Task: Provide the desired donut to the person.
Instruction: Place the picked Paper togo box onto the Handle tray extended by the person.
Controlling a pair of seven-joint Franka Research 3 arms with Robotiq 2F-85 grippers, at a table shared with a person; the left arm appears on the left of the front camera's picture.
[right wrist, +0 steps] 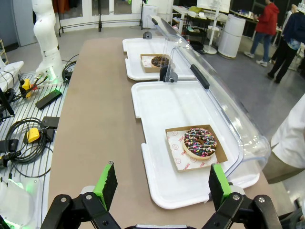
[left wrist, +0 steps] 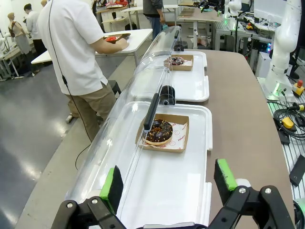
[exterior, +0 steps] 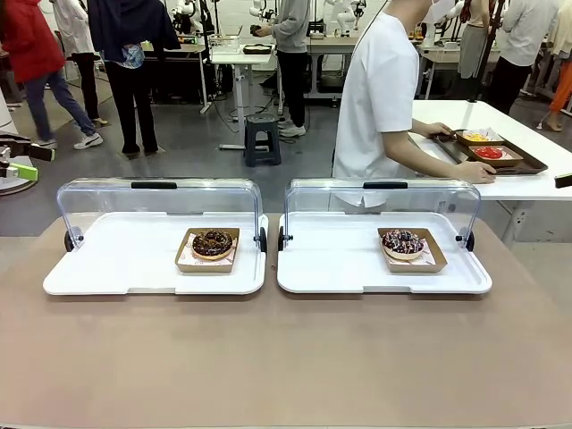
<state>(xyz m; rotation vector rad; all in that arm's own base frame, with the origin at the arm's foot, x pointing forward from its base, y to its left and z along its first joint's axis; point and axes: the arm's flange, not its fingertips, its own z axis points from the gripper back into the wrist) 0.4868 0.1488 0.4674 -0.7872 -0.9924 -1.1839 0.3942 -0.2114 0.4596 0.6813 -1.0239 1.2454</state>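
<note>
Both grippers, left (left wrist: 169,188) and right (right wrist: 159,183), are hanging spread wide and empty off the outer ends of the white trays (exterior: 107,268). Beyond them, two donuts (exterior: 212,243) (exterior: 403,242) are sitting in cardboard boats, and the person (exterior: 380,89) is standing at the far side, turned away.

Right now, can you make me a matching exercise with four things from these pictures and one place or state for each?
Things:
1. chocolate donut
2. sprinkled donut
3. person
4. left hand

Places or states:
A. open off the outer end of a tray
B. at a side table, turned away
C. left tray
D. right tray

Pairs: 1-C, 2-D, 3-B, 4-A
</note>
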